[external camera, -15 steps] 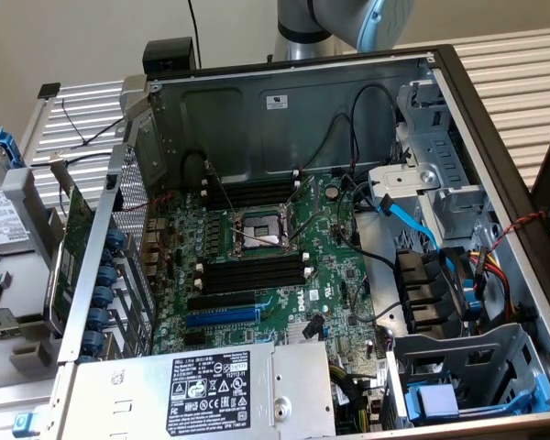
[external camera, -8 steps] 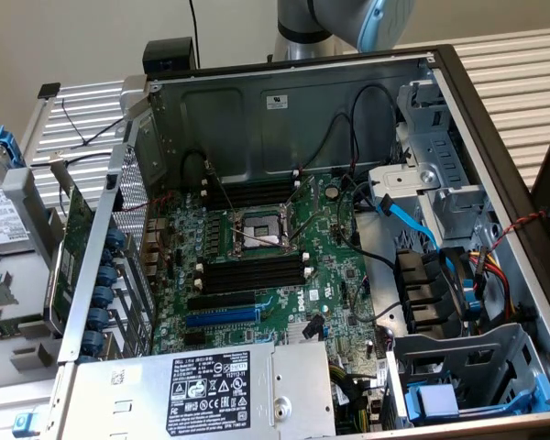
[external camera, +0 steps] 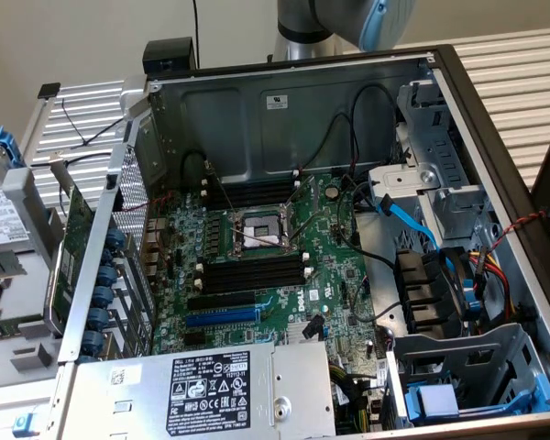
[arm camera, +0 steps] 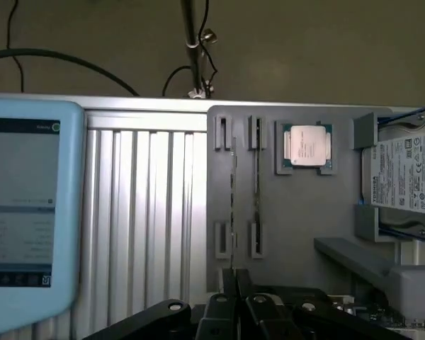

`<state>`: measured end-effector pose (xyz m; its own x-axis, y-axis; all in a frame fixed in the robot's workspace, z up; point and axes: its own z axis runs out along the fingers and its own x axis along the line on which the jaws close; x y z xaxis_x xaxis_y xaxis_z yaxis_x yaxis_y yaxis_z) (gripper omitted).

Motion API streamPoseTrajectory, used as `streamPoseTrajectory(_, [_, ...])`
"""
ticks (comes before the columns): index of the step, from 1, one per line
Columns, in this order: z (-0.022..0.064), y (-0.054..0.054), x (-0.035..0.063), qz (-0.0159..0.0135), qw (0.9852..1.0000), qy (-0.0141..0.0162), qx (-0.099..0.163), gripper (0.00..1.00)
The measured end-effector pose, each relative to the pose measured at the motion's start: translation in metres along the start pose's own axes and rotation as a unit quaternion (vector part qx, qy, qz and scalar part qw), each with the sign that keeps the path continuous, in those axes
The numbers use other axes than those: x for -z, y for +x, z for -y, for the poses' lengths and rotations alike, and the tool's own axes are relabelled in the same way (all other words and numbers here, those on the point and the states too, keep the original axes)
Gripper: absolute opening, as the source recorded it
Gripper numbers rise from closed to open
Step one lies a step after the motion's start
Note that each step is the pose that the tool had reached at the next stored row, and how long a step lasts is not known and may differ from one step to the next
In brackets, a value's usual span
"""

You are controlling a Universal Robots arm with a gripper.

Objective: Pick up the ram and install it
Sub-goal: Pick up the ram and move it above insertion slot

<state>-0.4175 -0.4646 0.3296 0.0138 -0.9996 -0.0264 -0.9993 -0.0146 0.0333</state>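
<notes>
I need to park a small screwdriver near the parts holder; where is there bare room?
The ribbed metal surface between the blue-cased screen and the grey parts holder is bare. On the holder, the flat area below the processor is free. It is crowded around the ram stick standing on edge in its brackets, and beside the hard drive.

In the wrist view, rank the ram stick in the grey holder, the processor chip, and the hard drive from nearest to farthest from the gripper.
1. The ram stick, standing on edge in the grey holder, directly ahead of the gripper.
2. The processor chip, in its own recess, beyond the ram and off to one side.
3. The hard drive, at the holder's far edge.
</notes>
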Motion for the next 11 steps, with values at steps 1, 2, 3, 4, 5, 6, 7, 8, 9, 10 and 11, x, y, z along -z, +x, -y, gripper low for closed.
streamPoseTrajectory(1, [0.0038, 0.0, 0.005, 0.0, 1.0, 0.0001, 0.0, 0.13])
streamPoseTrajectory(2, [0.0074, 0.0, 0.0095, 0.0001, 1.0, 0.0001, 0.0, 0.13])
streamPoseTrajectory(3, [0.011, 0.0, 0.0143, 0.0001, 1.0, 0.0001, 0.0, 0.13])
streamPoseTrajectory(4, [0.0147, 0.001, 0.0189, 0.0001, 1.0, 0.0001, 0.0, 0.13])
streamPoseTrajectory(5, [0.0183, 0.001, 0.0233, 0.0002, 1.0, 0.0001, 0.0, 0.13])
streamPoseTrajectory(6, [0.0226, 0.001, 0.0282, 0.0004, 1.0, 0.0001, 0.0, 0.13])
streamPoseTrajectory(7, [0.0267, 0.001, 0.0329, 0.0006, 1.0, 0.0, 0.0, 0.13])
streamPoseTrajectory(8, [0.0306, 0.002, 0.0374, 0.0008, 1.0, 0.0001, 0.0, 0.13])
streamPoseTrajectory(9, [0.0351, 0.002, 0.0424, 0.001, 1.0, 0.0, 0.0, 0.13])
streamPoseTrajectory(10, [0.0391, 0.002, 0.0471, 0.0012, 1.0, -0.0001, 0.0, 0.13])
streamPoseTrajectory(11, [0.0433, 0.002, 0.0517, 0.0014, 1.0, -0.0002, 0.0, 0.13])
